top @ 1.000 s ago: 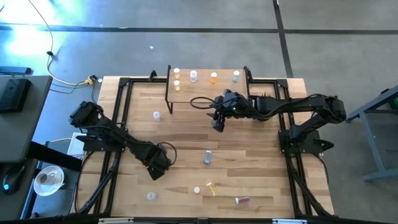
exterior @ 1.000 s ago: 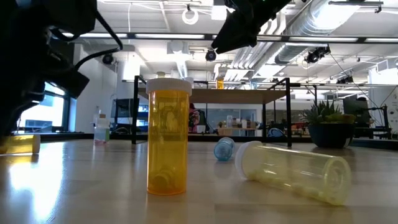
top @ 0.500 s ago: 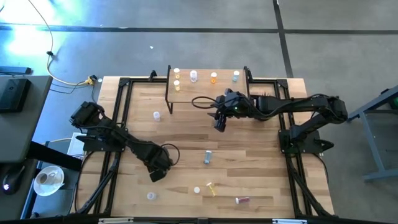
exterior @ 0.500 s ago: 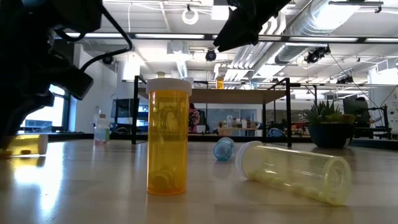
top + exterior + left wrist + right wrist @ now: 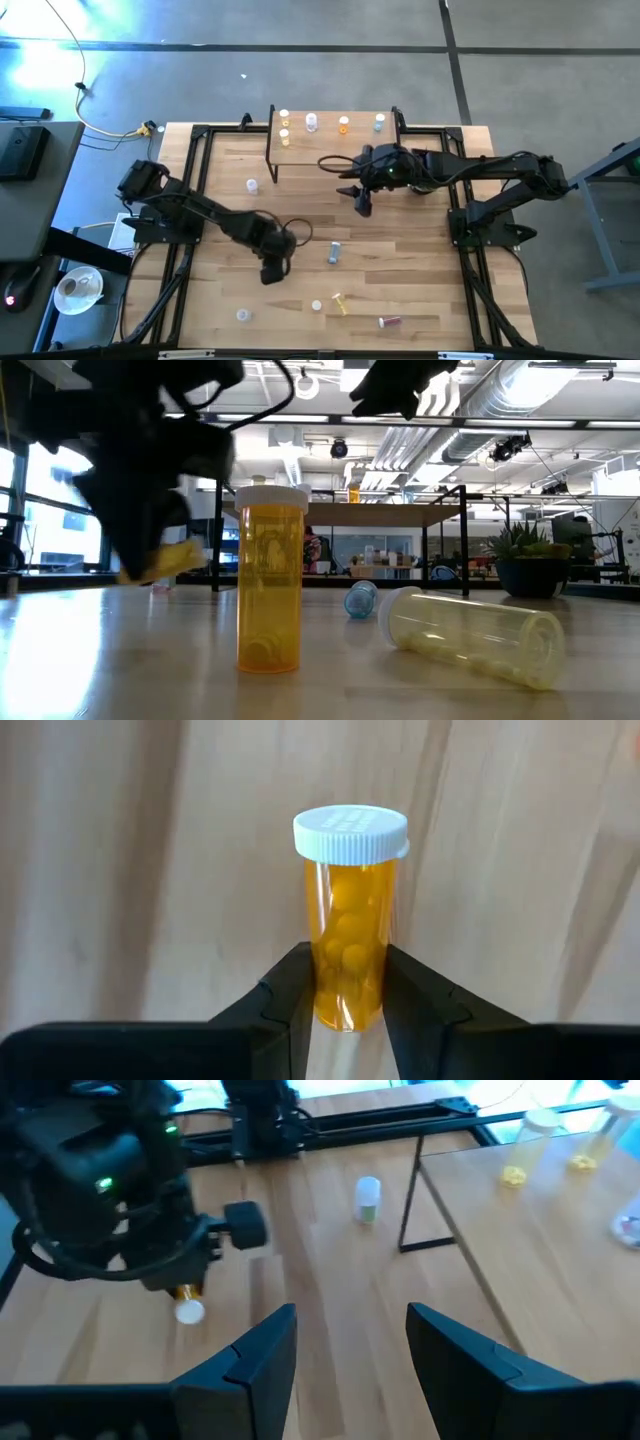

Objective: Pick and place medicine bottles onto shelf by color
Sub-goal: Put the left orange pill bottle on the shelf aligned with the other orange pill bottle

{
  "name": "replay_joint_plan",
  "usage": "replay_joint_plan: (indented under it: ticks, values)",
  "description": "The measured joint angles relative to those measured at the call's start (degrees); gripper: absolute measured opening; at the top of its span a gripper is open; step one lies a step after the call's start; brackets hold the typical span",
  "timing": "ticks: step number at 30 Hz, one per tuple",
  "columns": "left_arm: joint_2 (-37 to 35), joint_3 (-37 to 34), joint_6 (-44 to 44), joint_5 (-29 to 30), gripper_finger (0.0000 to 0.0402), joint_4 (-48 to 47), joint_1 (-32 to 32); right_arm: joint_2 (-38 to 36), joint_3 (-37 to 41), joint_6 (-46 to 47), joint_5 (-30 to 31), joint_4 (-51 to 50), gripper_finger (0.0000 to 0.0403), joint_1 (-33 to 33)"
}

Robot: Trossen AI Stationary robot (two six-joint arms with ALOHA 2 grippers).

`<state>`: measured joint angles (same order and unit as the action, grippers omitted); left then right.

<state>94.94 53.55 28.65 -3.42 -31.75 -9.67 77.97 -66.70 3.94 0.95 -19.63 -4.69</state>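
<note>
My left gripper [image 5: 272, 270] hangs over the table's middle left, shut on an orange medicine bottle [image 5: 348, 920] with a white cap. In the low view this bottle [image 5: 165, 560] floats tilted above the wood. My right gripper [image 5: 362, 205] hovers open and holds nothing, in front of the shelf [image 5: 330, 140]. The shelf stands at the far edge with several bottles upright on its top. More bottles stand or lie on the table: a clear one [image 5: 251, 185], a blue-grey one [image 5: 334, 252], a yellow one [image 5: 340, 303] and a pinkish-red one [image 5: 389, 321]. My left gripper pinches the orange bottle's body near its bottom end [image 5: 345, 1005] between its two fingers, one on each side. The fingers come steeply from above. The white cap end [image 5: 350, 832] sticks out free beyond them. The bottle is lifted clear of the table and tilted.
Close to the low camera stand an upright orange bottle [image 5: 270, 580] and a pale yellow one [image 5: 470, 635] lying on its side. A potted plant [image 5: 530, 565] shows at the right. Black frame rails [image 5: 195, 190] run along the table's sides.
The orange bottle lay on the table at the near left; my left gripper has lifted it clear and carried it toward the table's right, rolling its wrist, so the bottle now hangs tilted. My right gripper has risen slightly.
</note>
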Motion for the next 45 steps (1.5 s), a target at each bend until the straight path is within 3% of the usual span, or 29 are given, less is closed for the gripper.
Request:
replay_joint_plan:
  ticks: [9, 16, 23, 32, 45]
  values:
    - [-0.02, 3.71, -11.61, 2.84, 0.009, 4.42, 6.43, 0.0, 0.0, -0.5, -2.84, -1.67, 0.0181, -0.02]
    - [-0.04, 3.84, -17.41, 3.06, 0.009, 16.42, 9.25, 0.0, 0.0, -2.9, -11.25, -3.74, 0.0181, -0.02]
    - [-0.07, 3.84, -22.01, 7.28, 0.009, 26.04, 9.71, 0.0, 0.0, -5.82, -12.58, -5.18, 0.0181, -0.01]
    - [-0.1, 3.84, -22.91, 11.17, 0.009, 36.53, 9.61, 0.0, 0.0, -8.6, -14.61, -5.08, 0.0181, 0.0]
    - [-0.11, 3.84, -24.38, 17.49, 0.009, 43.16, 9.61, 0.0, 0.0, -10.42, -19.34, -4.93, 0.0181, -0.02]
